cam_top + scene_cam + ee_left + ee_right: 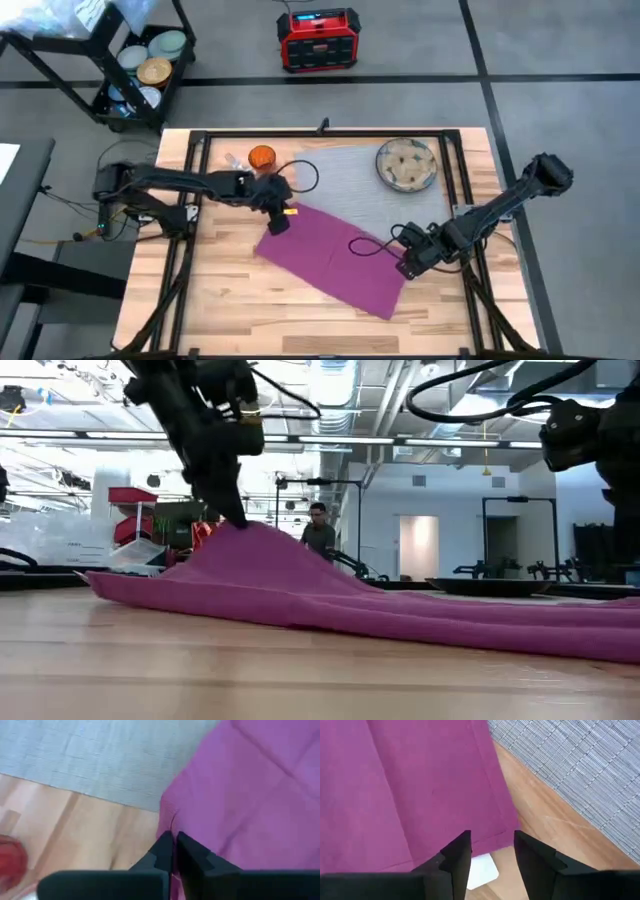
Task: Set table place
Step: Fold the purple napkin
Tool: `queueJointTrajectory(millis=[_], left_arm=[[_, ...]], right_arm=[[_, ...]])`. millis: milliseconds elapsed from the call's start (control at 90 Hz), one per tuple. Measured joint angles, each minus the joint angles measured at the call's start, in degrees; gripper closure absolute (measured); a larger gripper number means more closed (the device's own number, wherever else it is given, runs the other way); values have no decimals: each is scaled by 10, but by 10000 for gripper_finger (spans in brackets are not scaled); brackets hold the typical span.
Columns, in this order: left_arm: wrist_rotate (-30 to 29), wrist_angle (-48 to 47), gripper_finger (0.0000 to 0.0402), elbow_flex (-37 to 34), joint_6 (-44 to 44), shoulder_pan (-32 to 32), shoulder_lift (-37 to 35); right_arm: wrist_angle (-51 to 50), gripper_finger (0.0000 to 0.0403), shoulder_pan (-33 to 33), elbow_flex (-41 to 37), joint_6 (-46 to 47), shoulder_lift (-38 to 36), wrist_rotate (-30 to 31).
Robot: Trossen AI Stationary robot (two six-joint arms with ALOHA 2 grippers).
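My left gripper reaching in low over the table, fingers pinched on the magenta napkin edge (cloth tented beside the grey mat), my right gripper at the napkin's opposite edge, fingers parted, no readable writing.

On the one table I count one mat, one napkin, one plate, one cup and two grippers.
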Motion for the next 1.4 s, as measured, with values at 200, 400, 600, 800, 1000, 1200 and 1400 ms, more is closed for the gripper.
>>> queueJointTrajectory(millis=[200,400,600,800,1000,1200,1400], left_arm=[[-1,-17,401,0,-8,-19,-3],[-5,-17,401,0,-6,-20,-3],[-5,-17,401,0,-5,-20,-3],[-5,-19,401,0,-5,-20,-3],[-5,-21,401,0,-5,-20,-3],[-23,-46,401,31,9,-29,-3],[-52,-102,401,108,43,-31,-3]], right_arm=[[16,241,-1,-50,55,0,-15],[120,237,-1,-89,83,0,-17],[129,309,-1,-93,95,0,-7],[130,397,-1,-89,97,0,2],[105,402,-1,-55,83,-9,16],[18,402,-1,1,68,-47,56],[-69,402,-1,53,58,-89,88]])
